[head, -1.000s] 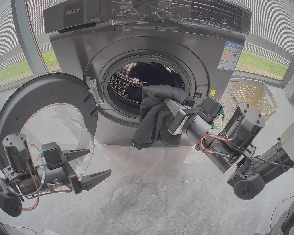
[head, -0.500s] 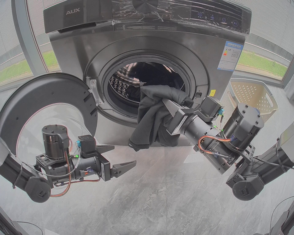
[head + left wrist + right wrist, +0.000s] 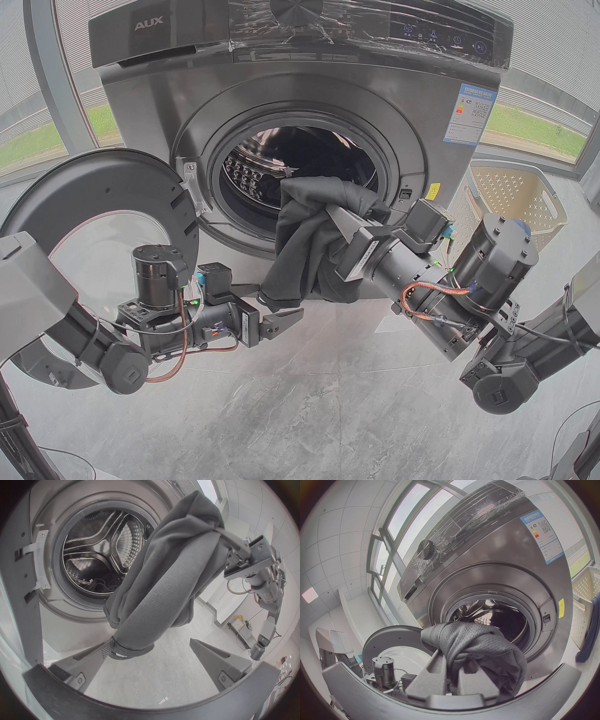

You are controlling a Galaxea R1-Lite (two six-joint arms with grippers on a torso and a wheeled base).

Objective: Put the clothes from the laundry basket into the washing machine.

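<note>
A dark grey garment (image 3: 306, 244) hangs in front of the washing machine's drum opening (image 3: 300, 156), its top fold at the lip. My right gripper (image 3: 332, 214) is shut on its upper part, with the fingers (image 3: 434, 673) buried in the cloth (image 3: 484, 648). My left gripper (image 3: 281, 303) stands open just under the garment's hanging cuff (image 3: 125, 650), which dangles by one finger (image 3: 90, 661). Some dark clothing (image 3: 100, 584) lies inside the drum. The beige laundry basket (image 3: 519, 194) stands to the right of the machine, behind my right arm.
The washer's round door (image 3: 94, 194) is swung wide open at the left, close behind my left arm. A dark blue cloth (image 3: 589, 630) hangs over the basket's rim (image 3: 582, 602). Bare grey floor (image 3: 325, 400) lies in front of the machine.
My left arm has swung down and to the right, bringing its open gripper under the garment's cuff. The right gripper has held the garment almost still in front of the opening.
</note>
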